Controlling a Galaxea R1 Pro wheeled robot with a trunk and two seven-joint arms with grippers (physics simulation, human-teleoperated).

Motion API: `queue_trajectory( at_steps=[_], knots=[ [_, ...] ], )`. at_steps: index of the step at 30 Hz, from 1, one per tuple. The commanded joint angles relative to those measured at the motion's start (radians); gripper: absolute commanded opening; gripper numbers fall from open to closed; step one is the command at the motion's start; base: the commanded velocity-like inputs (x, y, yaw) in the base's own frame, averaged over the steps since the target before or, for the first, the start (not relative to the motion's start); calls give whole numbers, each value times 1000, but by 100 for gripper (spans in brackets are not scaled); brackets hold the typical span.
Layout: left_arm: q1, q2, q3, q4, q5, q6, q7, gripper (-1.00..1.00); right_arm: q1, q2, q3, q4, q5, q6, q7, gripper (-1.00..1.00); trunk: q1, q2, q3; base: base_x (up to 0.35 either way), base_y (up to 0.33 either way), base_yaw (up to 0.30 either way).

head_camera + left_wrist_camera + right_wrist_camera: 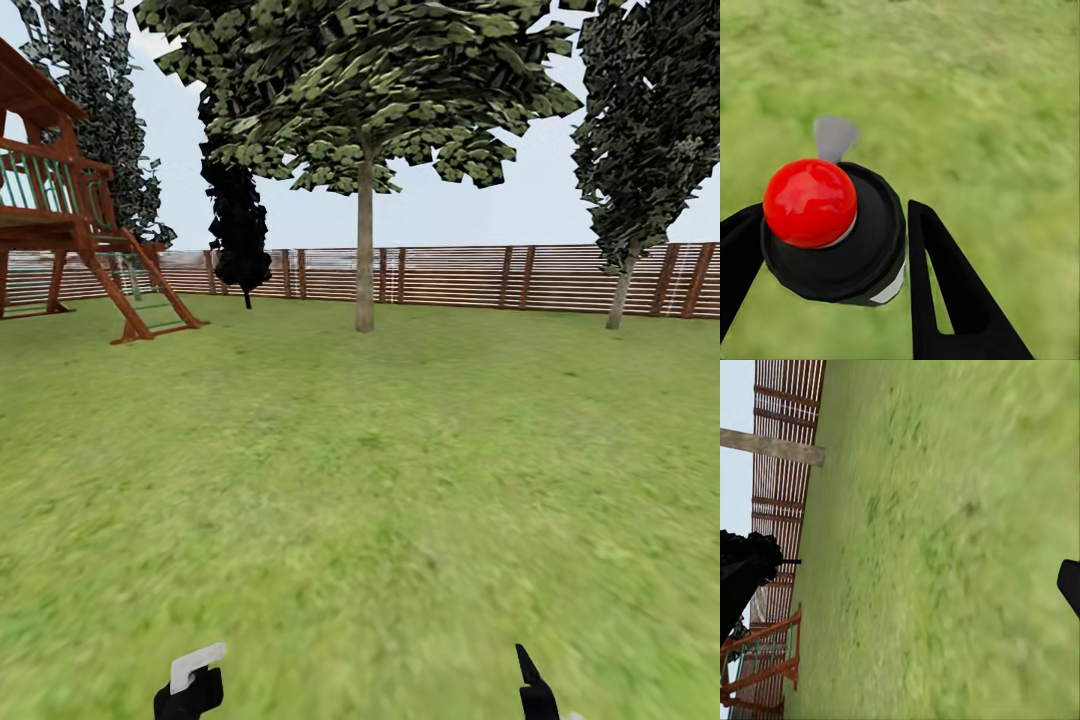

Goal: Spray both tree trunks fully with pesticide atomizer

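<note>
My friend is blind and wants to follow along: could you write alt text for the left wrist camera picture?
The left gripper holds a black pesticide atomizer topped with a shiny red ball-shaped knob, one dark finger on each side of it. A small grey nozzle juts past the knob, with blurred green lawn beyond.

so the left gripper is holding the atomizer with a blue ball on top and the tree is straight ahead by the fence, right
Not quite: the ball on top of the atomizer is red, not blue, as the left wrist view shows. The rest stands: the left gripper has its fingers on either side of the atomizer, and in the head view the tree stands straight ahead by the fence.
</note>
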Motion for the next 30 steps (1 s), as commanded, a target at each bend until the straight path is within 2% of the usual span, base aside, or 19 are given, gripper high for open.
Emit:
queue_trajectory(
  at_steps=[1, 30],
  knots=[
    [0, 0, 0, 0, 0, 0, 0, -100, 0, 0, 0, 0, 0, 0, 0, 100, 0, 0, 0, 322, 118, 0],
    [0, 0, 0, 0, 0, 0, 0, -100, 0, 0, 0, 0, 0, 0, 0, 100, 0, 0, 0, 323, 118, 0]
  ],
)
